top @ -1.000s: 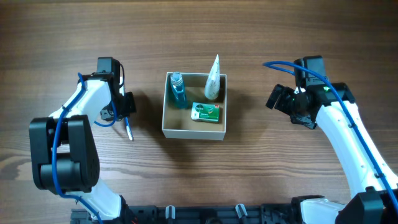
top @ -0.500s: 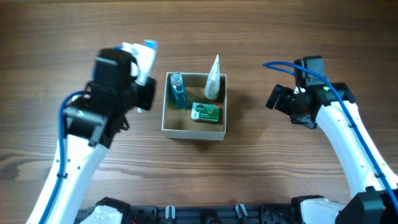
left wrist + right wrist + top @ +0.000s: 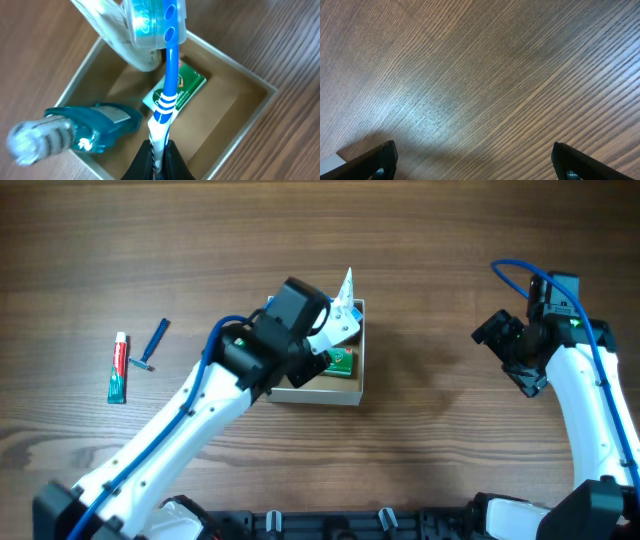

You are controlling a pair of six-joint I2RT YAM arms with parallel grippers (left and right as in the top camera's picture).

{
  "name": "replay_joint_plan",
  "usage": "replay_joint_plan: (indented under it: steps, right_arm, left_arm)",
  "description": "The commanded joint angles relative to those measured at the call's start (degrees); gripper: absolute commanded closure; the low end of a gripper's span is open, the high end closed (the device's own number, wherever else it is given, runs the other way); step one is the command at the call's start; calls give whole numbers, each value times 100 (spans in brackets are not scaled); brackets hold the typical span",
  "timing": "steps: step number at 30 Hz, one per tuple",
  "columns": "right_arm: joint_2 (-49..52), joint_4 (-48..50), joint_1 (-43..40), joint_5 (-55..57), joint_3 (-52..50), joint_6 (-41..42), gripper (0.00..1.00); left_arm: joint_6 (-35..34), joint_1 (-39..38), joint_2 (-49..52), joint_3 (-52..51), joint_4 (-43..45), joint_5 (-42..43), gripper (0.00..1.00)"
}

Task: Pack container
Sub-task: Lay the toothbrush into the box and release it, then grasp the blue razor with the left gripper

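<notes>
The wooden tabletop (image 3: pixel 450 240) fills pretty much every view. Left arm (image 3: pixel 190 420) comes up from the bottom left of the overhead frame and leans over the middle. Right arm (image 3: pixel 590 410) sits off on the right edge, well apart from everything.

The container (image 3: pixel 335 394) is right about dead centre of the overhead shot, flat on the tabletop, white walls and tan inside, with its left half hidden under the left arm.

The left pincer (image 3: pixel 159 150) is clamped tight on the handle end of a blue and white toothbrush (image 3: pixel 169 80), which hangs over the open container with a clear cap (image 3: pixel 152 22) over its head. In the left wrist view that cap overlaps the white tube.

The right pincer (image 3: pixel 472 150) has its fingers spread wide, with only bare wood between them.

Inside the container:
- A teal bottle (image 3: pixel 95 127) lying along the left side of the wrist view.
- A white tube (image 3: pixel 125 45) leaning in the upper corner.
- A small green box (image 3: pixel 185 87) lying flat on the floor.

Out on the left of the overhead frame there's a little toothpaste tube (image 3: pixel 118 370) with a white cap. A blue razor (image 3: pixel 153 346) lies just beside it.
</notes>
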Motion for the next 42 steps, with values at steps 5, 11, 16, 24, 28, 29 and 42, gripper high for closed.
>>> replay_joint_plan:
  steps: [5,11,16,24,28,29,42]
  right_arm:
    - [-107,-28,-22,-50,-13,-216,0]
    - [-107,-31,-22,-35,-13,-367,0]
    - [-107,-44,-24,-4,-13,-391,0]
    - [-107,-39,-22,15,-13,-518,0]
    - [-107,-50,-22,11,-13,-538,0]
    - [-107,-52,-22,13,-13,-575,0]
    - [-107,-133,-22,39,-13,-859,0]
  left_arm:
    - [216,-20,964,13,184,-44,96]
    - [214,-22,911,28,-50,-98,26]
    - [-990,66,-122,289,-621,-1196,10]
    - [-2361,3687,-1095,267,-334,-673,0]
    - [-1445,4852,-33,267,203,-210,0]
    - [-1049,4933,267,267,297,-210,0]
    - [-203,4968,3025,267,1161,181,0]
